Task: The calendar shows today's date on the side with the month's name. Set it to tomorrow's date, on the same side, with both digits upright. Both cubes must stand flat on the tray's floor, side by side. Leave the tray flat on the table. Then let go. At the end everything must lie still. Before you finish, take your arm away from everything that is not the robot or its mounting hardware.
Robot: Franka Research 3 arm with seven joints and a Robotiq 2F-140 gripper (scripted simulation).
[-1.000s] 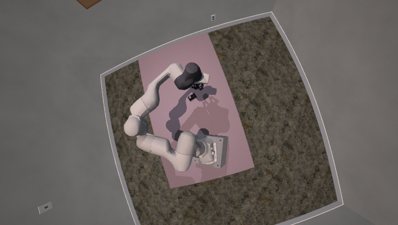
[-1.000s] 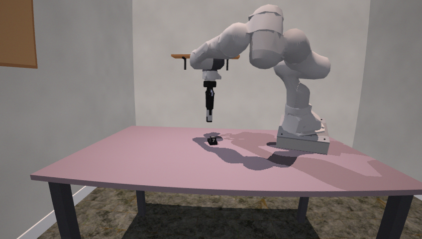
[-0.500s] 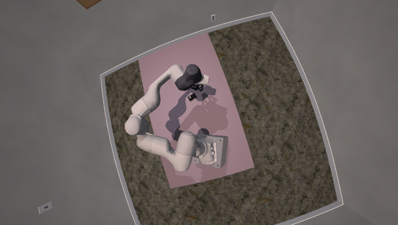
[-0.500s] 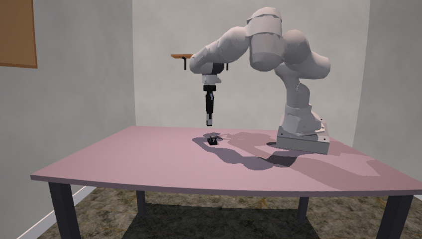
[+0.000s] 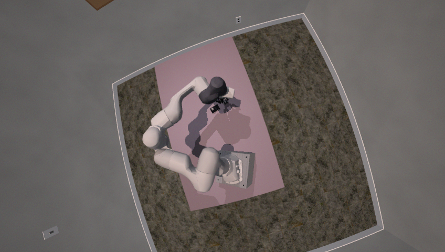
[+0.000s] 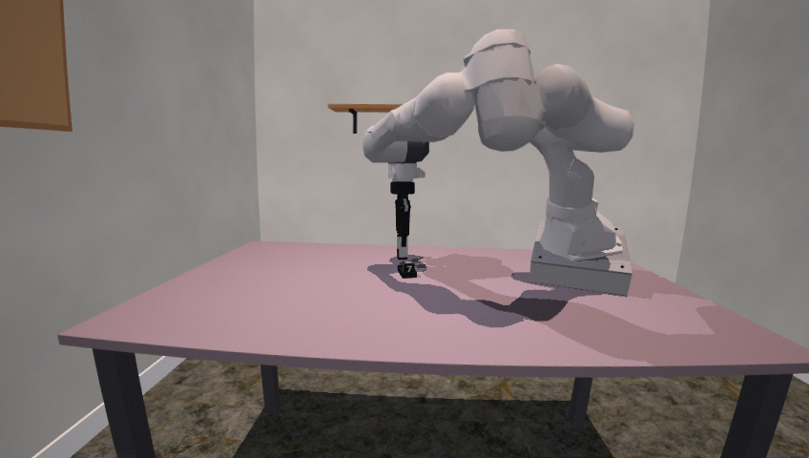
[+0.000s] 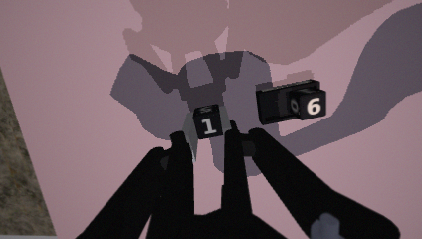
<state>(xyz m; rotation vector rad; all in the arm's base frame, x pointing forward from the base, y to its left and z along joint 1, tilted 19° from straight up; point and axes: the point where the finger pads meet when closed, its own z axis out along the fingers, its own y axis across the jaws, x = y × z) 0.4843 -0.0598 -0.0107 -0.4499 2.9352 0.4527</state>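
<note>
Looking across the room first, we see grey walls (image 6: 187,113), a mottled brown carpet (image 5: 312,124), a small wooden shelf (image 6: 363,107) on the back wall and a brown panel (image 6: 31,62) at the upper left. The pink table (image 6: 255,306) fills the middle on dark legs, crossed by the arm's shadows.

On the table, the white arm (image 6: 499,96) stands on its grey base block (image 6: 621,283) and bends over so that the wrist points straight down, low above the surface.

Next we come to the black tray (image 7: 271,105), flat on the table just beside the fingertips. One cube (image 7: 313,105) sits in it at the right end, showing a 6 toward the wrist camera; the slot beside it looks vacant.

Smallest is the second cube (image 7: 207,122), pinched by the gripper (image 7: 209,134) between its pads, with a 1 facing the wrist camera. The fingers are drawn in close around it, and it sits a little off to the tray's side, near the table.

We judge that we are in the middle of setting this cube down beside the tray to turn or regrip it. The next move calls for staying beside the tray and letting the cube down on the table; later come shifting sideways over the free slot, lowering until the cube stands flat beside its partner, and checking that the digit wanted faces the month side upright, which we cannot confirm from here. Only then should we release it for good.
</note>
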